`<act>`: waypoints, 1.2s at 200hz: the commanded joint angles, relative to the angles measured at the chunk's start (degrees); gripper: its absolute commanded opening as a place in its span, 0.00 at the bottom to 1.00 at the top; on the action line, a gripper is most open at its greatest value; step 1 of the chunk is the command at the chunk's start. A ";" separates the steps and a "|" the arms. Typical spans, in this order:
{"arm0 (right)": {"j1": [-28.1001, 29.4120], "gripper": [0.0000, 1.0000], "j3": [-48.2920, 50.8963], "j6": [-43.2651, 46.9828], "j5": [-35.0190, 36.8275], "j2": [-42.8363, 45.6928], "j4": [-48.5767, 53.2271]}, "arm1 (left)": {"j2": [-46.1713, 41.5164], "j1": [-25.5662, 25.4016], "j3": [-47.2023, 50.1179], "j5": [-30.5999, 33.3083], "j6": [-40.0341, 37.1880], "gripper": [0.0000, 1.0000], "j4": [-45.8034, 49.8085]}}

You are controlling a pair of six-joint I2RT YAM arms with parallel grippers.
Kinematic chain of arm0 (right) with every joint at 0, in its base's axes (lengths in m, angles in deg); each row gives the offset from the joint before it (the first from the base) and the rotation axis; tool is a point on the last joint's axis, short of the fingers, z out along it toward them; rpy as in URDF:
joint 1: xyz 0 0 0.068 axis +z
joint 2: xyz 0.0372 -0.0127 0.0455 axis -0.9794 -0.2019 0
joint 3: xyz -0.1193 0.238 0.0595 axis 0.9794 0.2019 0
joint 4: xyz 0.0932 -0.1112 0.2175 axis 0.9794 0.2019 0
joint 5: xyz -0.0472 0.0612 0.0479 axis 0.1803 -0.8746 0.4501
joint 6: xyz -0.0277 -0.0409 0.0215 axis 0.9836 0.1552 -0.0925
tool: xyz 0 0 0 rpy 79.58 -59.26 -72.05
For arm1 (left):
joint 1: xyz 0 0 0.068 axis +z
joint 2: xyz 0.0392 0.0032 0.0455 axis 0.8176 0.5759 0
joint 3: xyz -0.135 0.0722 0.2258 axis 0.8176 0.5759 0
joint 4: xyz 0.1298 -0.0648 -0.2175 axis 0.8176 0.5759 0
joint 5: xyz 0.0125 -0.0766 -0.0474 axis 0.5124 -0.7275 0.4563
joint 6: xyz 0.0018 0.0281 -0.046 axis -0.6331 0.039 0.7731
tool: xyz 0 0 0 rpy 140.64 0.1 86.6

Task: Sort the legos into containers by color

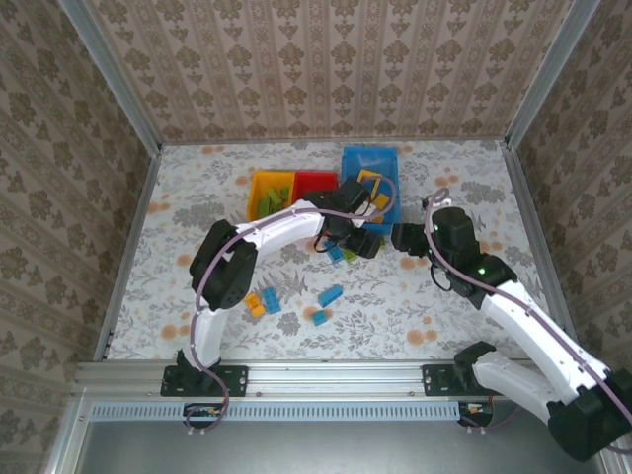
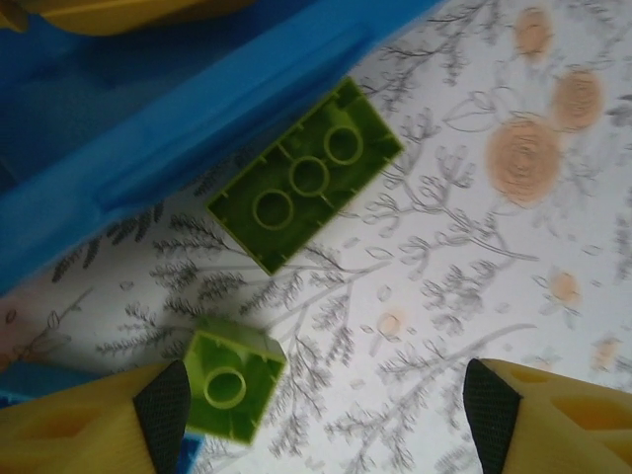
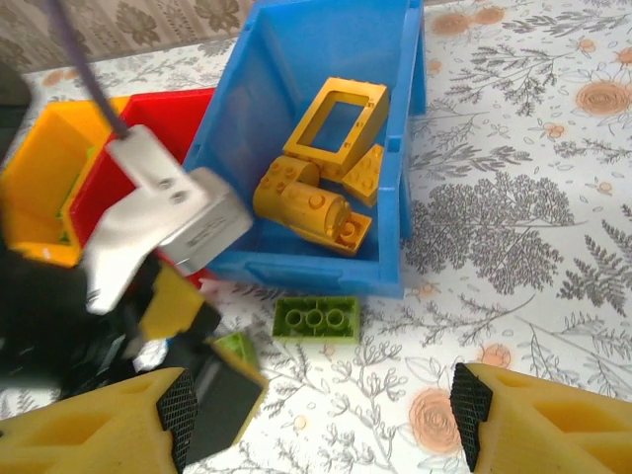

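The left gripper (image 2: 326, 415) stood released, its jaws wide apart with nothing between them. Under it lay two lime-green legos on the flowered table (image 2: 513, 296). One was a long green brick (image 2: 306, 178) lying hollow side up, with three round tubes in a row, close against the outer wall of the blue bin (image 2: 197, 128). The other was a small green brick (image 2: 232, 380) with a single tube, just beside the left finger pad (image 2: 163, 405).

The right gripper (image 3: 321, 420) was likewise spread open and empty, well above the table in front of the blue bin. Inside that bin sat the yellow-orange frame piece (image 3: 341, 118), tilted against several yellow-orange bricks (image 3: 311, 202). The red bin (image 3: 188, 109) and the yellow bin (image 3: 44, 188) stood side by side to its left. From above, a few blue bricks (image 1: 331, 294) and orange ones lay scattered nearer the arm bases.
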 commanded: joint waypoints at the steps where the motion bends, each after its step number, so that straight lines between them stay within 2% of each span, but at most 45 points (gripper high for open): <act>1: -0.26 0.73 1.12 -2.15 -2.98 3.64 3.02 | 2.92 -0.96 -4.66 5.48 -2.17 0.78 2.78; 81: -0.35 0.73 0.27 -1.60 -4.63 4.49 5.73 | 12.01 -1.19 -13.21 8.43 -2.65 0.79 3.61; 149: -0.40 0.74 0.33 -1.93 -4.22 5.00 7.59 | 16.51 -2.50 -16.83 7.87 -3.09 0.76 3.13; 163: -0.48 0.74 0.35 -2.10 -4.12 5.00 7.76 | 17.03 -2.67 -16.98 7.42 -3.18 0.72 3.08; 186: -0.52 0.74 0.44 -2.23 -3.85 4.80 7.50 | 17.10 -3.33 -16.30 6.60 -3.09 0.57 3.12; 198: -0.46 0.74 0.44 -2.37 -3.84 4.49 7.29 | 16.56 -3.82 -15.16 7.07 -3.09 0.52 2.92; 240: -0.53 0.73 0.63 -2.50 -4.57 3.79 5.66 | 9.55 -4.77 -6.55 10.35 -2.11 0.29 -0.96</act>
